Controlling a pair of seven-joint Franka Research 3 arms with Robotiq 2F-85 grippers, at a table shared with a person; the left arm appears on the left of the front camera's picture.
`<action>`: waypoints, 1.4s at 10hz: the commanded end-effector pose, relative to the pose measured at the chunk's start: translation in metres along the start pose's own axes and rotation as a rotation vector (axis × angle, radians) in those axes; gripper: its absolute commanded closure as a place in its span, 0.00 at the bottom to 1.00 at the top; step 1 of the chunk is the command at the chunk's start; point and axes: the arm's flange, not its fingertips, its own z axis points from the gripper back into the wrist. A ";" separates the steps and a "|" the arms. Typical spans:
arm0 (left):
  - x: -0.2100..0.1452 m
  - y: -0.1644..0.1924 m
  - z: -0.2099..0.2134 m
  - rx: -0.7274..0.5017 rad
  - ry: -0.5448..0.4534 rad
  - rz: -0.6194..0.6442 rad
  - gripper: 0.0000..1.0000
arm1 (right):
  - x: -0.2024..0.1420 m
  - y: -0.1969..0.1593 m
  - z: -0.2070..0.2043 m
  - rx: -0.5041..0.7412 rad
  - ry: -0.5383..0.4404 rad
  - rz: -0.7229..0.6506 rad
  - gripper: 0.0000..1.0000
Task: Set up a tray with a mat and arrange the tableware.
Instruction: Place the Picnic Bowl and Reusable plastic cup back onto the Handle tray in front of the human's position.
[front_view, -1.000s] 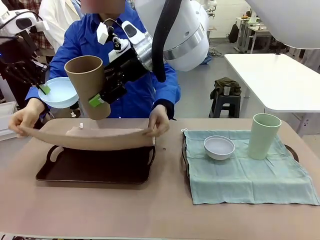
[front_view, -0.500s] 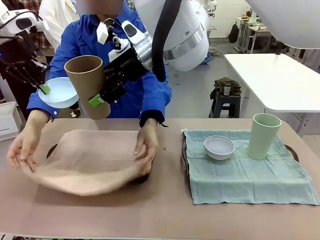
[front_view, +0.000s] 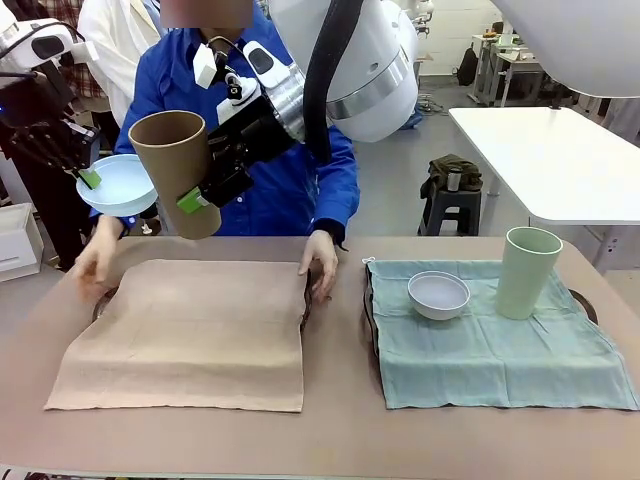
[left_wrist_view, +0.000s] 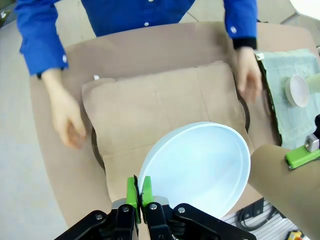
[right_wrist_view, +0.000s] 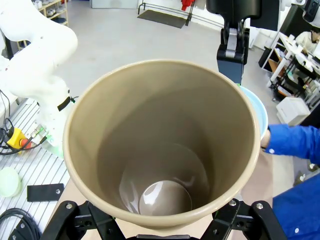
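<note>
My left gripper (front_view: 88, 178) hangs at the upper left, shut on the rim of a pale blue bowl (front_view: 118, 186). In the left wrist view its green pads (left_wrist_view: 132, 191) pinch that bowl (left_wrist_view: 200, 167) above the table. My right gripper (front_view: 200, 192) is shut on a tan-brown tumbler (front_view: 173, 165), held tilted in the air; the right wrist view looks into this tumbler (right_wrist_view: 165, 145). Below, a tan mat (front_view: 185, 335) lies flat over a dark tray (front_view: 306, 300). The person's hands (front_view: 322, 262) rest at its far corners.
To the right, a green mat (front_view: 490, 350) covers a second tray (front_view: 586, 303), with a white bowl (front_view: 438, 294) and a pale green tumbler (front_view: 527, 271) on it. The person in blue stands at the far side. A white table (front_view: 560, 160) stands behind.
The person has brought the tan mat down and spread it flat over the dark tray, then drawn both hands back to its far edge. Both grippers have held still.
</note>
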 end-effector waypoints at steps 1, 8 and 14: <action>0.000 -0.001 0.002 -0.001 -0.010 -0.002 0.99 | 0.001 -0.001 -0.001 -0.003 -0.011 0.015 0.77; 0.000 -0.001 0.002 -0.001 -0.010 -0.002 0.99 | 0.001 -0.001 -0.001 -0.003 -0.011 0.015 0.77; 0.000 -0.001 0.002 -0.001 -0.010 -0.002 0.99 | 0.001 -0.001 -0.001 -0.003 -0.011 0.015 0.77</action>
